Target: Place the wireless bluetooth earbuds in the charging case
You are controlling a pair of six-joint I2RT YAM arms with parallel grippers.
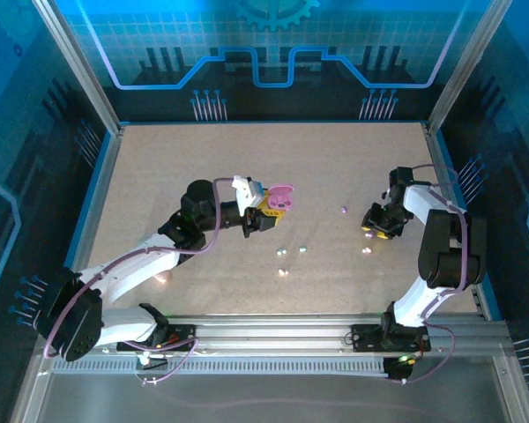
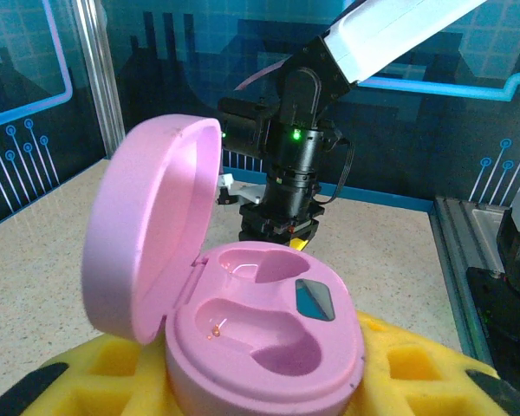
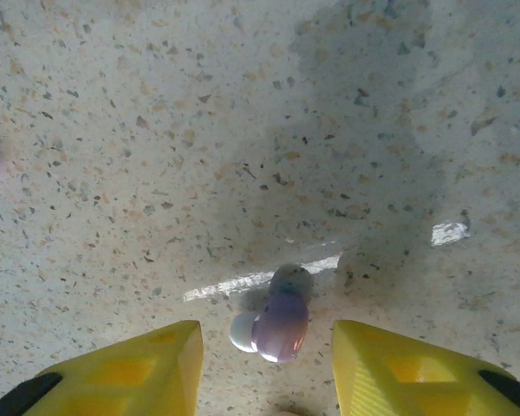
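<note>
We see a speckled table [image 1: 203, 159] under both tools. The left arm [image 1: 132, 264] is stretched out over the middle of it. The right arm [image 1: 441, 238] is folded, with its wrist pointing down.

Next in size is the pink charging case [image 2: 269, 338]. It sits clamped between the yellow fingertips [image 2: 95, 373] of the left gripper [image 2: 260, 386], so that tool is closed narrow on the case. The case is lifted off the table and its lid [image 2: 152, 234] is hinged open on the tool's left side. We mark two moulded wells in the base, a dark teal window [image 2: 315, 299] beside them, and a tiny orange glint in the nearer well. Straight ahead of this tool, past the case, the right arm's wrist hangs over the table.

The right gripper [image 3: 267, 381] is low over the table with its jaws apart. Its two yellow fingertips [image 3: 130, 364] stand either side of one earbud [image 3: 280, 322]. That earbud has a lilac body and a pale whitish tip. It lies on the table in the gap, with space on both sides, touching neither finger.

From above, the loose earbuds [image 1: 301, 249] lie scattered on the table between the two grippers, nearer the arm bases. One lilac bit [image 1: 344, 210] lies just beside the right gripper on the side toward the left gripper; we can't tell what it is.
</note>
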